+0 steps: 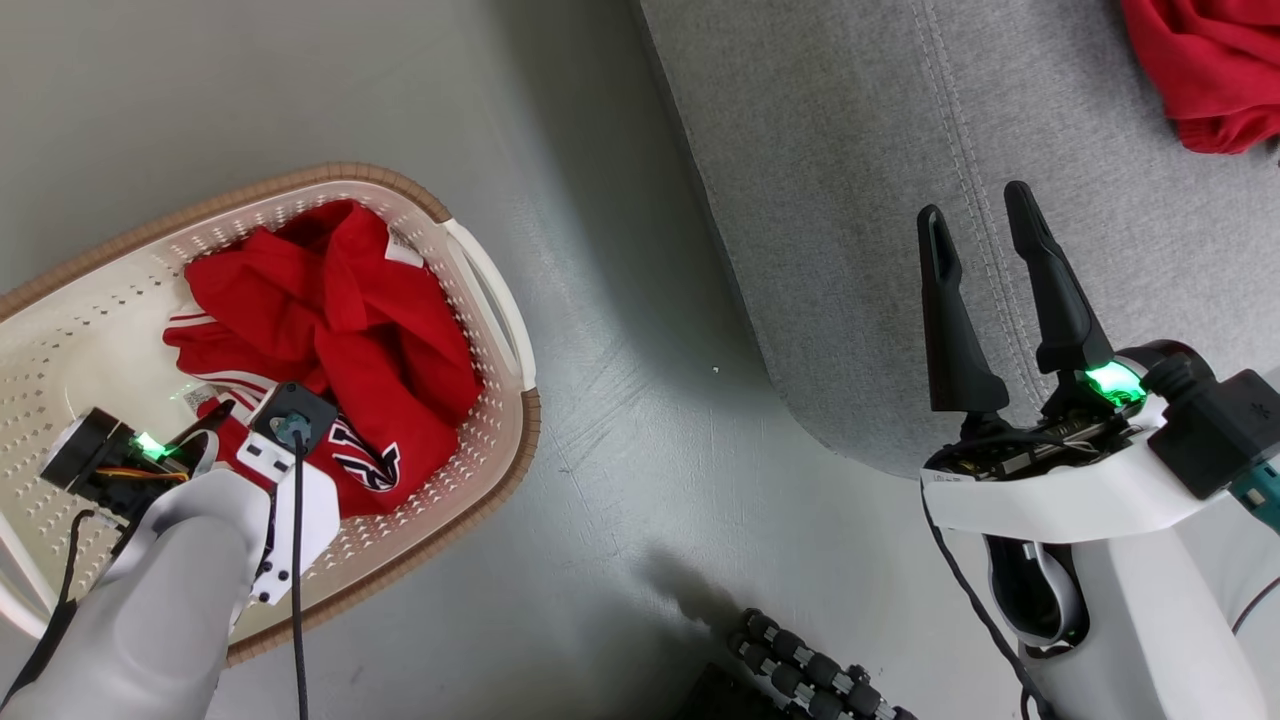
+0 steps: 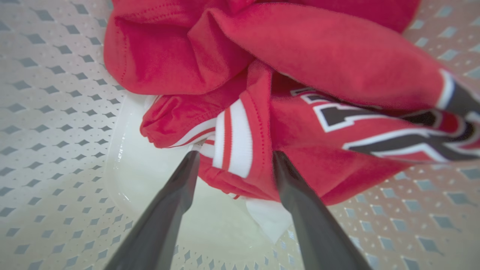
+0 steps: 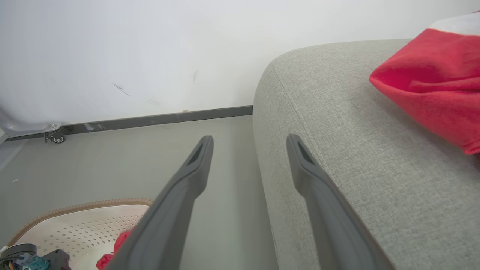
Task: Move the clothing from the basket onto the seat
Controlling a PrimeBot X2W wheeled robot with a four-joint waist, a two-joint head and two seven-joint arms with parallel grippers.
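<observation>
Red clothing straddled by wide-spread left gripper, right gripper spread, empty

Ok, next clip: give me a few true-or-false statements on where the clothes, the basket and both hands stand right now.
1. The left hand is open inside the basket, with a striped fold of the red clothing between its fingers. True.
2. The basket is empty. False: red clothing lies in it.
3. The right hand grips a garment. False: it is open and empty, by the edge of the sofa.
4. A red garment lies on the sofa. True.
5. The basket stands on the sofa. False: it stands on the floor beside the sofa.
</observation>
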